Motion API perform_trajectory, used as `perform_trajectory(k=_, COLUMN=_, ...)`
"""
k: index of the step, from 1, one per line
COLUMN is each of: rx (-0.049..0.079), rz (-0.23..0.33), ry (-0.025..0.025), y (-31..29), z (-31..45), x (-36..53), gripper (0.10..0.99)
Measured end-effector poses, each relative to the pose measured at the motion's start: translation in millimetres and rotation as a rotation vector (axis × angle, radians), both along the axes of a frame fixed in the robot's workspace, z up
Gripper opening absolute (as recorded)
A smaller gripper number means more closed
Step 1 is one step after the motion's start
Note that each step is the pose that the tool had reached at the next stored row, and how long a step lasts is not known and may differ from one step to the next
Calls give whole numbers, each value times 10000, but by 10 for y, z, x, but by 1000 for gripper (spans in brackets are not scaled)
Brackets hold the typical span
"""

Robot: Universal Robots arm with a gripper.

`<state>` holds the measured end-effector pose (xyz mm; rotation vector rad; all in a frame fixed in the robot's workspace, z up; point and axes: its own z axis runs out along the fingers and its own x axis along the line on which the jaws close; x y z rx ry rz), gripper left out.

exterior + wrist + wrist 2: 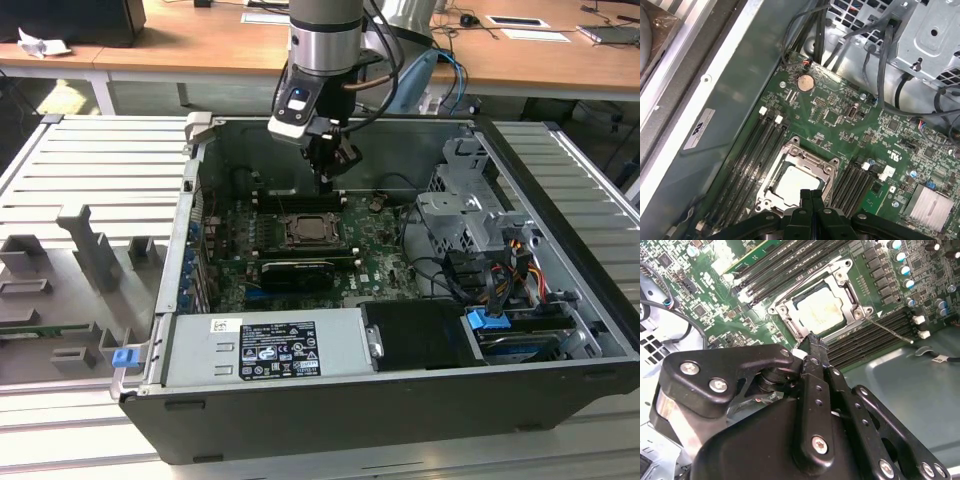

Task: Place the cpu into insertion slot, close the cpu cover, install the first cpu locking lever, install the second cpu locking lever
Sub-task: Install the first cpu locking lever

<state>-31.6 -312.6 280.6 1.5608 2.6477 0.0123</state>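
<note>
My black claw (811,196) hovers, fingers pressed together, right over the silver-topped square cpu (796,183), which sits in the dark square insertion slot (770,192) mid green circuit board (840,125), thin silver cpu cover frame (807,159) down around it

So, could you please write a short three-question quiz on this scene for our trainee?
1. True or false: the black gripper holds the small silver-grey square cpu.
2. The thin silver metal cpu cover is: A flat over the cpu; B raised upright; C removed.
3. Is the gripper, above the green circuit board, open or shut?
Key: 1 false; 2 A; 3 shut.
</note>
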Motion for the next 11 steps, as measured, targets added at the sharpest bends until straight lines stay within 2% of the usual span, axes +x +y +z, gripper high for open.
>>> perform_trajectory(k=11, rx=-1, rz=859, ry=0, y=0, z=0, x=0, gripper=110)
